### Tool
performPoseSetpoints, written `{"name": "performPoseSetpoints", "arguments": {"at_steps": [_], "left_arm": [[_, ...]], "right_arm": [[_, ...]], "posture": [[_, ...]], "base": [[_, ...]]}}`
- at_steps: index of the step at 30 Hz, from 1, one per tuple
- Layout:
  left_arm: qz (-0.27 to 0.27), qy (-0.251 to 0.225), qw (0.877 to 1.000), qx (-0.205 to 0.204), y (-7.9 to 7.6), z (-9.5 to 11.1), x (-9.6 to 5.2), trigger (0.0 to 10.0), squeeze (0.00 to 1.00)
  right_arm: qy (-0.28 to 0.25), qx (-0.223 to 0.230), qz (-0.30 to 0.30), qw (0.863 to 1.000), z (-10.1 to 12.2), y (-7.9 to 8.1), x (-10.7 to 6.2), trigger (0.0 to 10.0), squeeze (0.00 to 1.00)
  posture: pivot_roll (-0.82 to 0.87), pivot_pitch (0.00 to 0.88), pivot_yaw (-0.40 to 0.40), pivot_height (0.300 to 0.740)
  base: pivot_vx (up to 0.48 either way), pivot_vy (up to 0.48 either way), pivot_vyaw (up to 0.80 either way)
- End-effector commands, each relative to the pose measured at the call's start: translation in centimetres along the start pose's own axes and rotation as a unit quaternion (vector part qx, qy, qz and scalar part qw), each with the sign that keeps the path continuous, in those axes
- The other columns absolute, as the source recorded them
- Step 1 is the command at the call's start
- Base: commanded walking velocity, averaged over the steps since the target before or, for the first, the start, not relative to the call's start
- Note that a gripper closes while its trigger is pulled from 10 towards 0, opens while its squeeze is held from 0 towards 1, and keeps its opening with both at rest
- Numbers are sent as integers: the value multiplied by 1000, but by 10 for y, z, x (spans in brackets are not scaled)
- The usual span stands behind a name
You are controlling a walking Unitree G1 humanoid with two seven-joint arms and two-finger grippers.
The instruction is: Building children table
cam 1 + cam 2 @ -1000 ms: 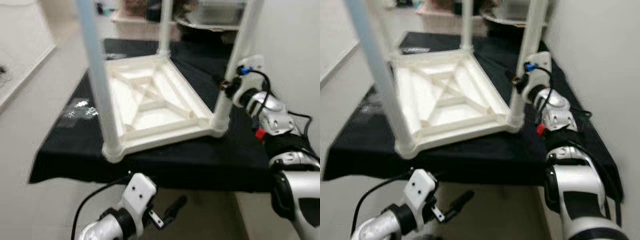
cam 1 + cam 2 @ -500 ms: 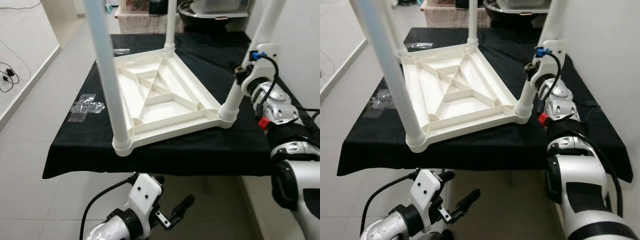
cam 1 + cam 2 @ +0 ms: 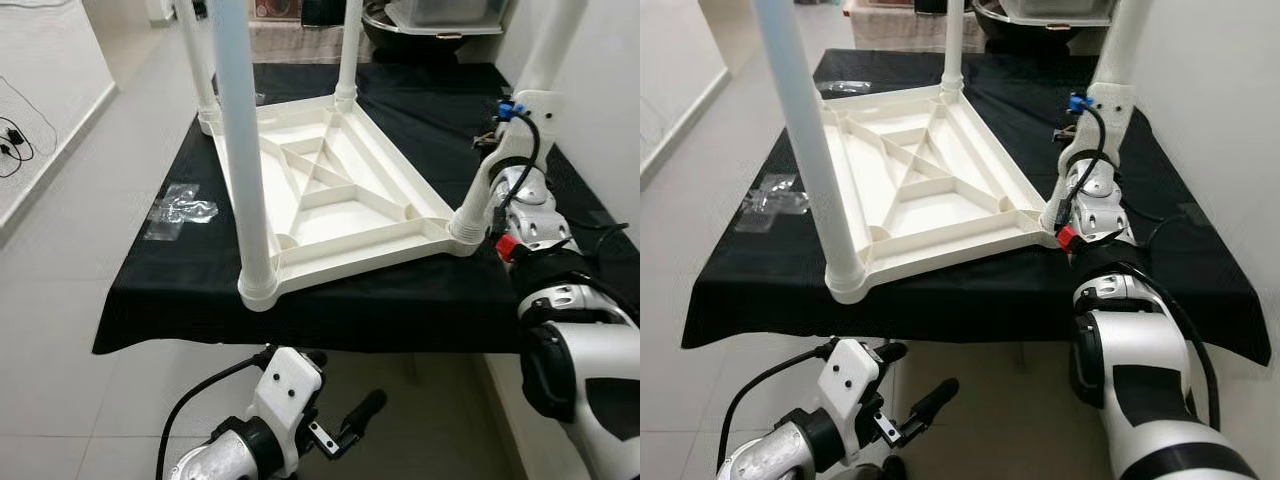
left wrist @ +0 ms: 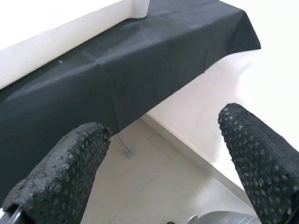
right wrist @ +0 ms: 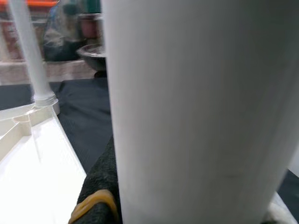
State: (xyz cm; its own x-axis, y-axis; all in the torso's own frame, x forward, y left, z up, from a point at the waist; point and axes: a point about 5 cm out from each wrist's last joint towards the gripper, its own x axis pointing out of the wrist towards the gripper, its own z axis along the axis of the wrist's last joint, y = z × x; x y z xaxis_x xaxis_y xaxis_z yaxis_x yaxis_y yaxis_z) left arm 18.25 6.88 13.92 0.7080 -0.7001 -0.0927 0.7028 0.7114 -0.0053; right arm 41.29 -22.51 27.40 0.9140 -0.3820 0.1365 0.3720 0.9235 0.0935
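Legs — four on one tabletop.

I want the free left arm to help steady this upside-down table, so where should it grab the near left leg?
Grip the near left leg low on its round shaft, just above the collar where it seats in the tabletop. Come from the table's near edge, fingers spanning the upright tube sideways; that side looks unobstructed.

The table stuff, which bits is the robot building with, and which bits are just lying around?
For the job:
- white tabletop, lying upside down on the black cloth
- white legs standing in its corners, like the near one
- right pincer, closed on the right-hand leg

Just lying about:
- crumpled clear plastic wrap
- dark bowl at the back
- left pincer, open and idle below the table edge
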Motion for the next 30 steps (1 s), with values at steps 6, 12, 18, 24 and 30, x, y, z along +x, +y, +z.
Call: {"name": "performPoseSetpoints", "arguments": {"at_steps": [6,12,18,24,30], "left_arm": [[-6,6,1000,1,-3,-3,0,10000,0],[-5,6,1000,1,-3,-4,0,10000,0],[-6,5,1000,1,-4,-3,1,10000,0],[-5,4,1000,1,-4,-3,2,10000,0],[-5,2,1000,1,-4,-2,2,10000,0]], "right_arm": [[102,19,-112,988,-52,-3,-14,10000,0],[95,11,-159,983,-52,9,-20,10000,0],[125,65,185,973,-59,80,-37,10000,0],[188,53,348,917,-75,94,-53,10000,0],[183,46,541,819,-72,82,-63,10000,0]], "posture": [[102,158,-5,740],[101,158,-8,740],[100,167,-12,740],[93,172,-10,740],[96,176,-13,740]], "base": [[0,0,0],[0,0,0],[0,0,0],[0,0,0],[0,0,0]]}}
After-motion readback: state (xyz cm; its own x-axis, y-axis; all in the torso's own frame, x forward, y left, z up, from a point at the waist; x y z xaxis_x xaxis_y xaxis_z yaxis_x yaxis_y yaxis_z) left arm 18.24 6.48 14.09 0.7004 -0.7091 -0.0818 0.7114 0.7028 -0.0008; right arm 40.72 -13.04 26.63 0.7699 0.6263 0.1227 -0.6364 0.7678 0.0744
